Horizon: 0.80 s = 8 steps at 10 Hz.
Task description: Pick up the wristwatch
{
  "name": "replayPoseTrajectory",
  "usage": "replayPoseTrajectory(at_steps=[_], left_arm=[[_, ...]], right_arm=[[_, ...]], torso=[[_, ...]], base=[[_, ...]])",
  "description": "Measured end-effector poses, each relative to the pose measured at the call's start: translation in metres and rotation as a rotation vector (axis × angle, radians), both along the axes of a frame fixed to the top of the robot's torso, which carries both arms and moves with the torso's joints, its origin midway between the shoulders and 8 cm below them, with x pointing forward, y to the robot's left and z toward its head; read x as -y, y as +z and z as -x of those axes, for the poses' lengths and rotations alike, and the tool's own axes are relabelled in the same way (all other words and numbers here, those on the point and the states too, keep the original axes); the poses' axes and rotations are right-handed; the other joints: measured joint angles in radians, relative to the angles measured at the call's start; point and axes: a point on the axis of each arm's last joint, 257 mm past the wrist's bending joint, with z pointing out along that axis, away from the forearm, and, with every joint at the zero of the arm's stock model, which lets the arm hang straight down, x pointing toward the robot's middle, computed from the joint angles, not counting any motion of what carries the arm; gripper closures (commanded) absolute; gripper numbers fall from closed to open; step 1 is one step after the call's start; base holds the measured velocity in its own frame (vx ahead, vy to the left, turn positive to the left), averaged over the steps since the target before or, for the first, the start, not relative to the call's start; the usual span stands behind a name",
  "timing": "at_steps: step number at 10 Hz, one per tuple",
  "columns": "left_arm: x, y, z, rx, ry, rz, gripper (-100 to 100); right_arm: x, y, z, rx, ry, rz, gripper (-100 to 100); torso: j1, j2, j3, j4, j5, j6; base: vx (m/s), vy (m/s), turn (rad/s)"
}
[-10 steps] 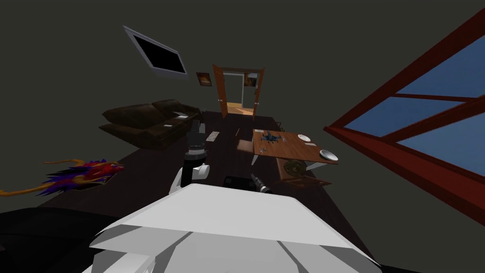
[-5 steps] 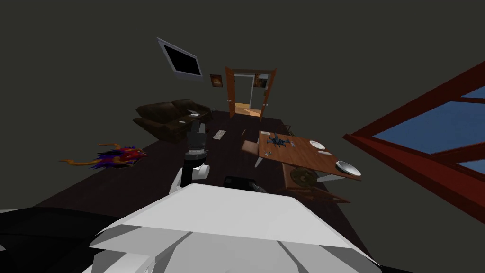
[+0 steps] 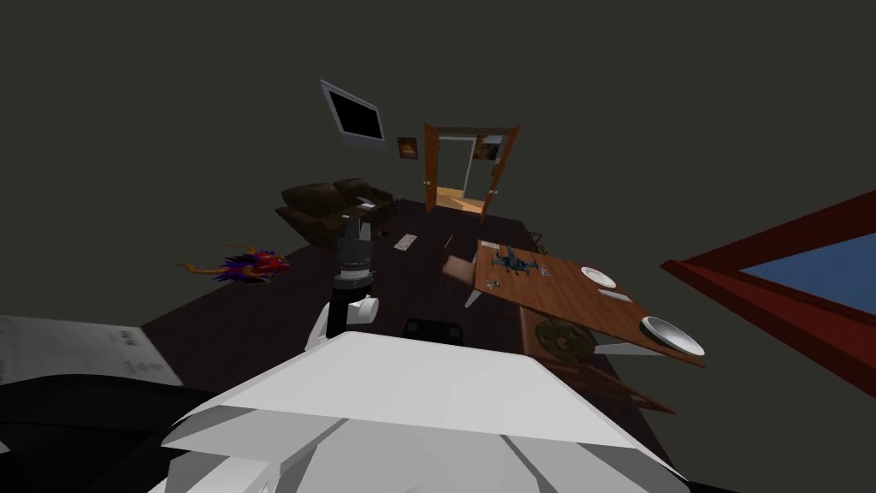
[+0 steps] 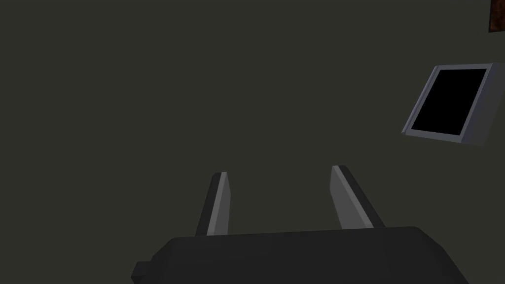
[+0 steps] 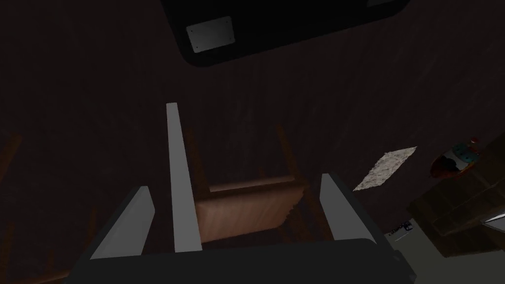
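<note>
A: Purple-and-red dragon thing (image 3: 244, 264) up against the wall over on the left, with a brown sofa (image 3: 334, 205) further back by the wall. So where's the thing we're after?

B: lol, not on that side. My left arm (image 3: 352, 278) is sticking up just left of centre. The left end effector (image 4: 278, 170) has its fingers spread and nothing between them.

A: And past that?

B: There's an open door (image 3: 470, 171) at the far end of the room. Right of centre is the wooden desk (image 3: 556, 299). The wristwatch (image 3: 490, 283) looks to be the tiny grey speck by the desk's left edge, but it's too small to make out any detail. Just beyond it sits a blue toy plane (image 3: 515, 262). Further right there's a white plate (image 3: 597, 276), and a bowl (image 3: 673, 335) on the near right corner.

A: Right hand doing anything?

B: Nope. The right end effector (image 5: 235, 183) is spread as well and carrying nothing. It's aimed down at the floor, with a brown chair seat (image 5: 246, 207) under it and a pale grey bar (image 5: 180, 187) standing beside that seat. Far right is a red-framed window (image 3: 770, 282) showing blue.
</note>
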Motion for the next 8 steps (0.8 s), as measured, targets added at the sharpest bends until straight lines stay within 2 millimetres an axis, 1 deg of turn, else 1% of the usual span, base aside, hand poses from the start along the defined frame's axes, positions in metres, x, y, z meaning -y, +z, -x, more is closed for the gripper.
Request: replayPoseTrajectory(at_steps=[1,2,3,4,5,6,7,8], left_arm=[[0.0,0.0,0.0,0.0,0.0,0.0,0],[0.0,0.0,0.0,0.0,0.0,0.0,0],[0.0,0.0,0.0,0.0,0.0,0.0,0],[0.0,0.0,0.0,0.0,0.0,0.0,0],[0.0,0.0,0.0,0.0,0.0,0.0,0],[0.0,0.0,0.0,0.0,0.0,0.0,0],[0.0,0.0,0.0,0.0,0.0,0.0,0],[0.0,0.0,0.0,0.0,0.0,0.0,0]], right_arm=[[0.005,0.001,0.001,-0.006,0.008,0.012,-100],[0.021,-0.006,0.015,-0.034,0.038,0.063,-100],[0.032,-0.008,0.021,-0.049,0.06,0.095,-100],[0.051,-0.012,0.032,-0.073,0.097,0.151,-100],[0.064,-0.015,0.038,-0.089,0.118,0.187,-100],[0.078,-0.018,0.046,-0.111,0.157,0.24,-100],[0.09,-0.017,0.056,-0.127,0.178,0.275,-100],[0.098,-0.017,0.059,-0.133,0.183,0.291,-100]], torso=[[0.001,0.001,0.001,0.0,0.0,0.0],[0.001,0.0,0.0,0.0,0.0,-0.001],[0.001,0.0,0.0,0.0,0.0,0.0],[0.0,-0.001,-0.001,0.0,0.0,-0.001],[0.0,-0.001,-0.001,0.0,0.0,0.0],[0.0,-0.003,-0.001,0.0,0.0,-0.001],[0.0,-0.003,-0.002,-0.001,0.0,0.0],[0.0,0.0,0.0,0.0,0.0,0.0]], base=[[0.038,0.006,0.279],[0.049,-0.007,0.154],[0.066,-0.009,0.242],[0.058,-0.021,0.146],[0.088,-0.014,0.266],[0.085,-0.027,0.13],[0.033,-0.019,-0.026],[0.061,-0.011,0.222]])
